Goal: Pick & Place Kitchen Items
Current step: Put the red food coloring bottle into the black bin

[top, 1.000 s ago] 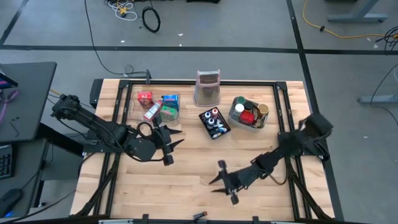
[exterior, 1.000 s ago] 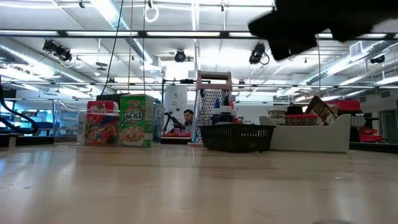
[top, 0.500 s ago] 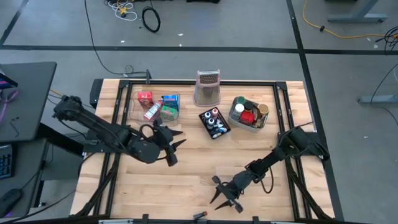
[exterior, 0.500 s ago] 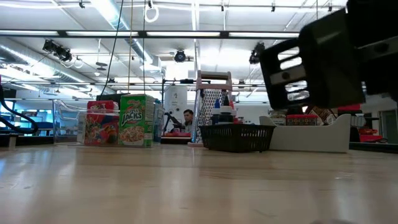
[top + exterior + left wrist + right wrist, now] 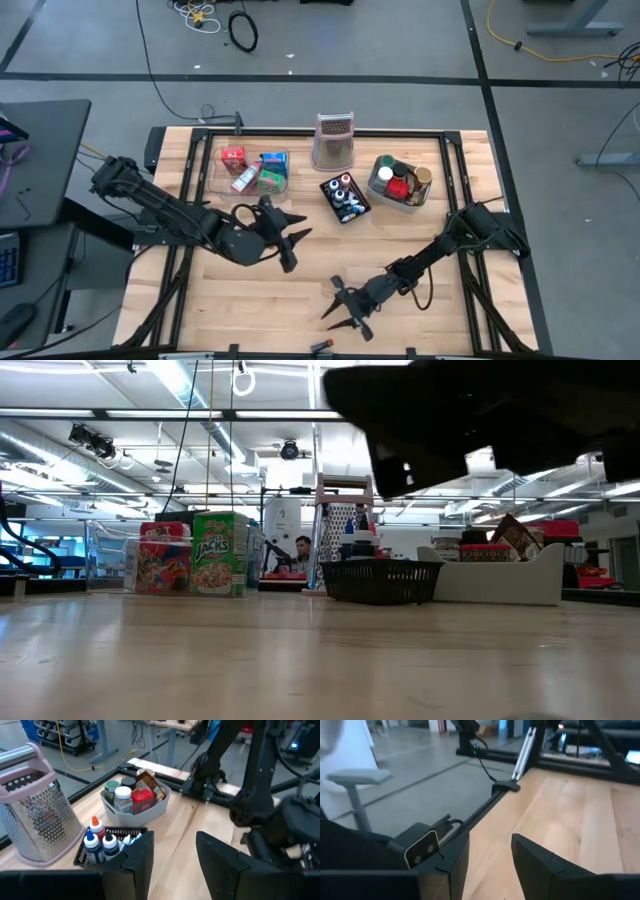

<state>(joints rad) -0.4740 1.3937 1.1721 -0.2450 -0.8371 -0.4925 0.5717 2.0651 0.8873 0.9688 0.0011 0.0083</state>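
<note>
The kitchen items sit along the table's far side. Red, blue and green packets stand in a clear tray (image 5: 255, 170), small bottles in a black mesh basket (image 5: 345, 198), and cans in a grey bin (image 5: 400, 184). My left gripper (image 5: 297, 241) hovers open left of the table's middle, nearer than the tray, pointing right toward the basket (image 5: 107, 845) and bin (image 5: 135, 795). Nothing lies between its fingers. My right gripper (image 5: 333, 303) is open and empty by the table's near edge, pointing left. In the low view the right arm (image 5: 480, 410) shows only as a dark mass.
A tall metal grater (image 5: 334, 141) stands at the far middle, between the tray and the bin. Bare wooden table (image 5: 420, 240) spreads across the middle and near side. A small camera block (image 5: 422, 847) sits at the near edge, just ahead of my right gripper.
My right gripper has sunk and gone toward the table's near left, staying open. My left gripper has shifted a little toward the table's right and rolled about its own pointing line, still open. No item has moved.
</note>
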